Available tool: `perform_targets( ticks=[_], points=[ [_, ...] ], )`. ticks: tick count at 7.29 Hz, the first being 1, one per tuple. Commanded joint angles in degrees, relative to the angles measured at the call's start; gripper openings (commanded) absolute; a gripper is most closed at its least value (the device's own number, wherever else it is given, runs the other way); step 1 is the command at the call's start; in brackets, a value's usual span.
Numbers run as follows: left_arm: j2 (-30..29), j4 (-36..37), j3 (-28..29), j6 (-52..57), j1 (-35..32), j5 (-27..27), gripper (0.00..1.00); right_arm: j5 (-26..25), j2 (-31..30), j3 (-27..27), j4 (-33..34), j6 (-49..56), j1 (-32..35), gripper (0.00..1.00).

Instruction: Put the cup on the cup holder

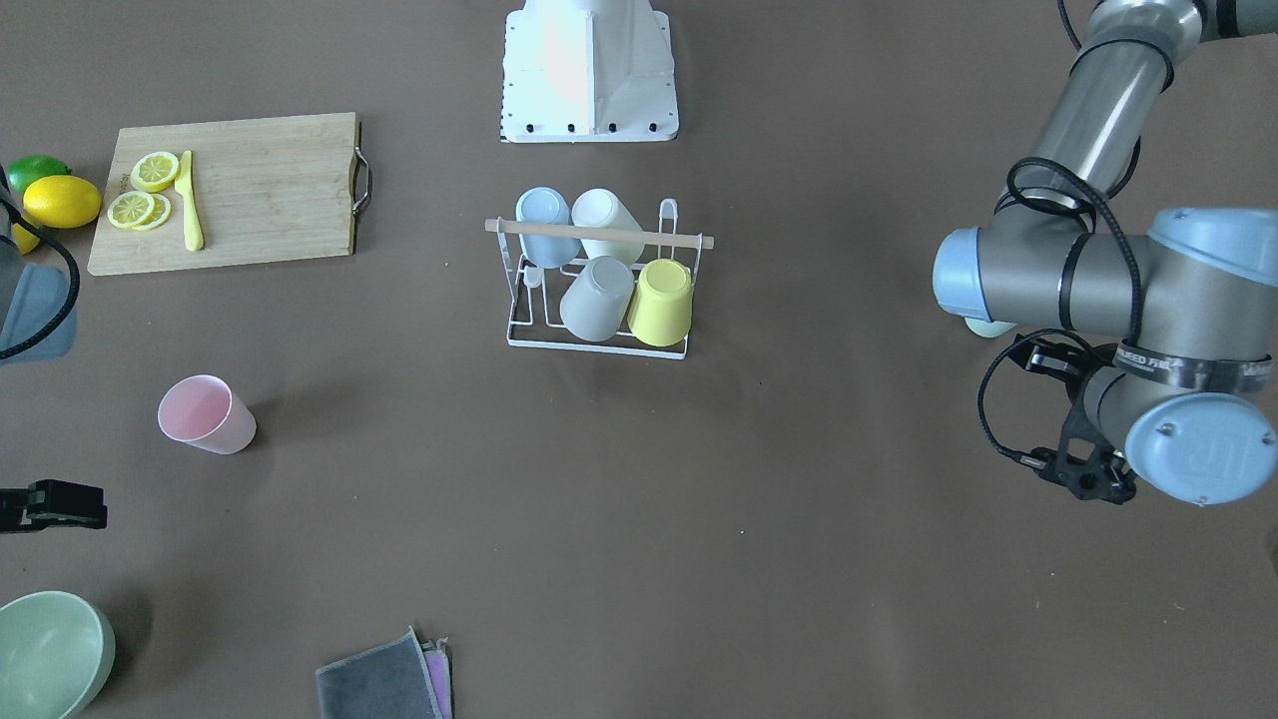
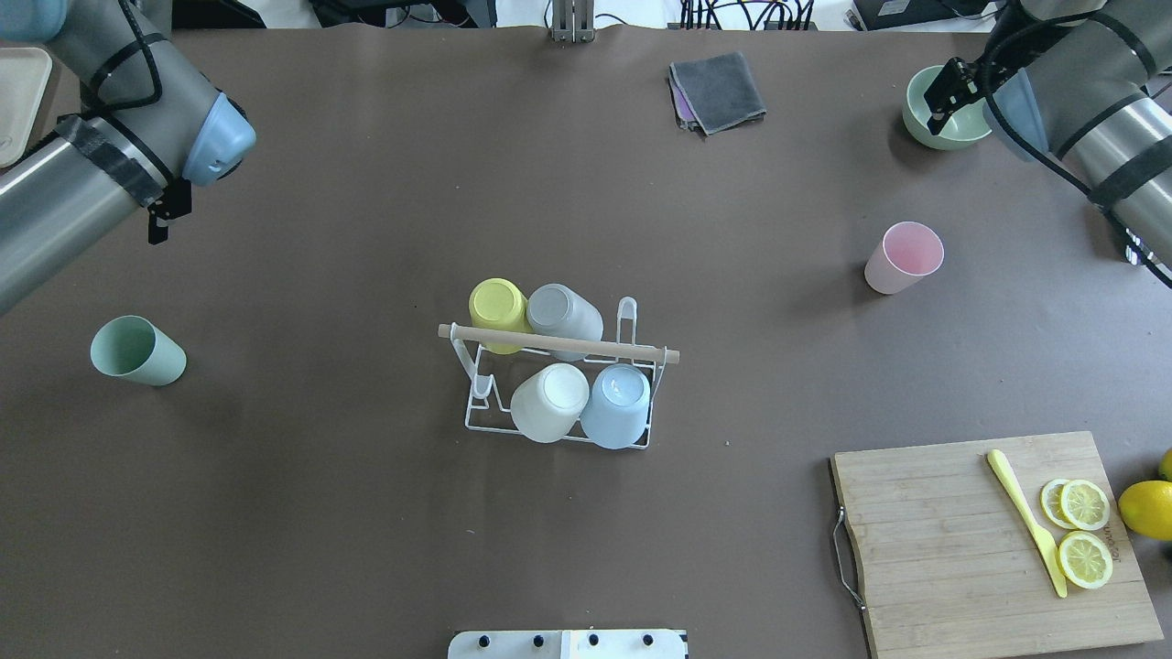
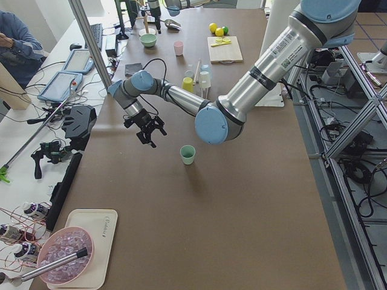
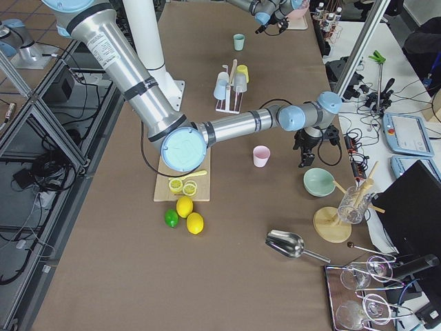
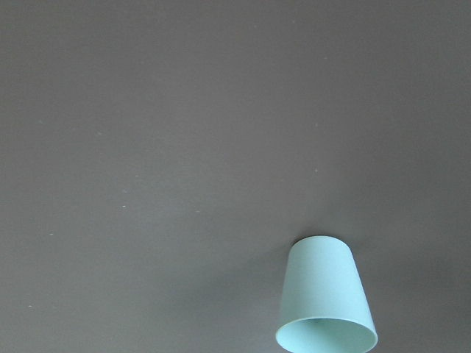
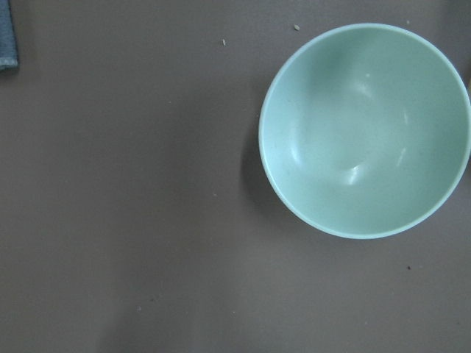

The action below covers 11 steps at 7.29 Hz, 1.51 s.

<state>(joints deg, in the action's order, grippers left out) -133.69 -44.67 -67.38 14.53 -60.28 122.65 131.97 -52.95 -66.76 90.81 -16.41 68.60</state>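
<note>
The cup holder is a white wire rack with a wooden rod, mid-table. It carries yellow, grey, white and blue cups upside down. A pink cup stands upright on the robot's right. A green cup stands upright on its left. My left gripper hovers past the green cup, apart from it. My right gripper hangs beside a green bowl, beyond the pink cup. Both grippers are open.
A wooden cutting board holds lemon slices and a yellow knife. Beside it lie lemons and a lime. The green bowl and a folded grey cloth sit at the far edge.
</note>
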Motion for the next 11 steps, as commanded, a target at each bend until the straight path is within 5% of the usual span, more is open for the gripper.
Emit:
perform_targets(
  ticks=[1,5,7,11],
  points=[
    [-0.61,-1.81,4.0,0.15,2.08,2.93,0.97,0.47,4.42,6.27,1.72,-0.02,-0.92,1.0],
    [-1.05,-3.06,7.35,4.98,4.55,2.24,0.97,2.41,9.45,10.77,11.4,2.68,-7.23,1.0],
    [-0.88,-1.92,7.79,11.61,5.26,-1.52,0.97,2.14,11.19,15.59,12.02,10.5,-9.09,1.0],
    [-0.7,2.48,9.54,10.45,6.49,0.91,0.97,2.76,18.83,28.49,16.15,18.25,-9.53,1.0]
  ],
)
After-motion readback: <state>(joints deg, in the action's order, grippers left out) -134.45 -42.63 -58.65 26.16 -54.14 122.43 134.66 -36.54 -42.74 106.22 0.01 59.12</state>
